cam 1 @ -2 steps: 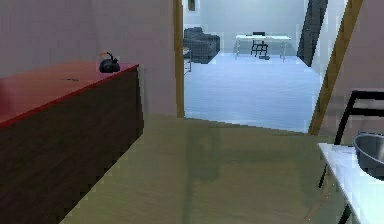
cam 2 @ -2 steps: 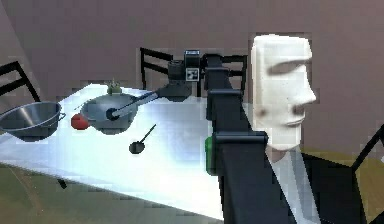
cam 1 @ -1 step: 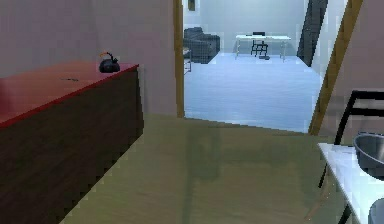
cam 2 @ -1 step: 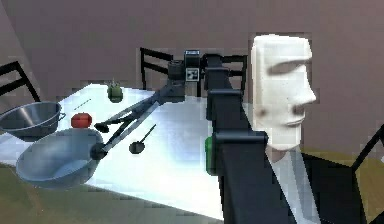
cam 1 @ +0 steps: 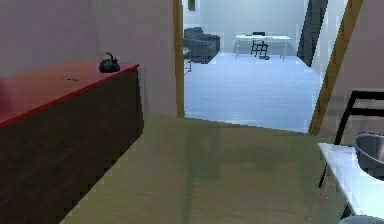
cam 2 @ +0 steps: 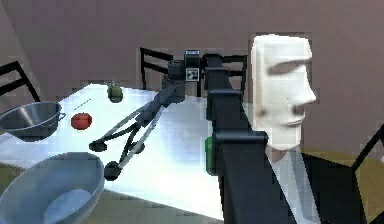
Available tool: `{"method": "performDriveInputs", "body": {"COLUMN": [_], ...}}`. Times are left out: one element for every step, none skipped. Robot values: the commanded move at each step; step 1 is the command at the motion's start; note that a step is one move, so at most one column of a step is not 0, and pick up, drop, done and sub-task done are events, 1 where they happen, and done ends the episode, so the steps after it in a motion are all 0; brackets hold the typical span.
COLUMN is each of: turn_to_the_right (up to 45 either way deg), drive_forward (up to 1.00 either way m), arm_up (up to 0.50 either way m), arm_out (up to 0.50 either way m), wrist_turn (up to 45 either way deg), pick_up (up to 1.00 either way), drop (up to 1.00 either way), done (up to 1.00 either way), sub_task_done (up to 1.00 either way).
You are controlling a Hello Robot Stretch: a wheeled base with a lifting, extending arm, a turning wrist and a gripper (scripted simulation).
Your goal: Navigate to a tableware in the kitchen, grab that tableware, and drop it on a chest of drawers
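Nearest, the wide, shallow grey-blue bowl [cam 2: 55,190] is showing at the tips of the claw [cam 2: 105,160], by the white worktop's near edge, and this looks like the tableware the task is asking for. The main risk, as I am judging it, is sitting right here. The thin fingers are slanting low across the worktop, so a slightly misjudged move could be knocking the bowl's rim against the near edge. I cannot tell what state the claw's fingers are in, nor whether the claw is holding anything.

The dark square arm [cam 2: 240,170] is passing close by a small green object [cam 2: 209,155] and the tall white stone-like statue head [cam 2: 280,90]. A careless pull back or turn of the base could be knocking either one over. A round red fruit [cam 2: 82,120] is resting near the fingers and could be rolling away if brushed. Farther out, dark chairs [cam 2: 160,62] are standing at the worktop's far side, where an over-long reach could be striking them.

As for containers, the grey-blue bowl is showing a bare inside. The round steel bowl [cam 2: 30,118], farther out, is also looking empty, and a similar steel bowl [cam 1: 372,152] is sitting at the forward view's right edge. Beyond, a dark kettle [cam 1: 108,64] is standing on a red-topped dark worktop [cam 1: 60,90], its contents hidden.
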Motion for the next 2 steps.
{"method": "performDriveInputs", "body": {"turn_to_the_right": [0.0, 15.0], "drive_forward": [0.00, 0.00], "arm_up": [0.00, 0.00], "arm_out": [-0.34, 0.00], "wrist_turn": [0.0, 0.0], "pick_up": [0.00, 0.00], "drop": [0.00, 0.00], "done": [0.00, 0.00], "sub_task_done": [0.00, 0.00]}}
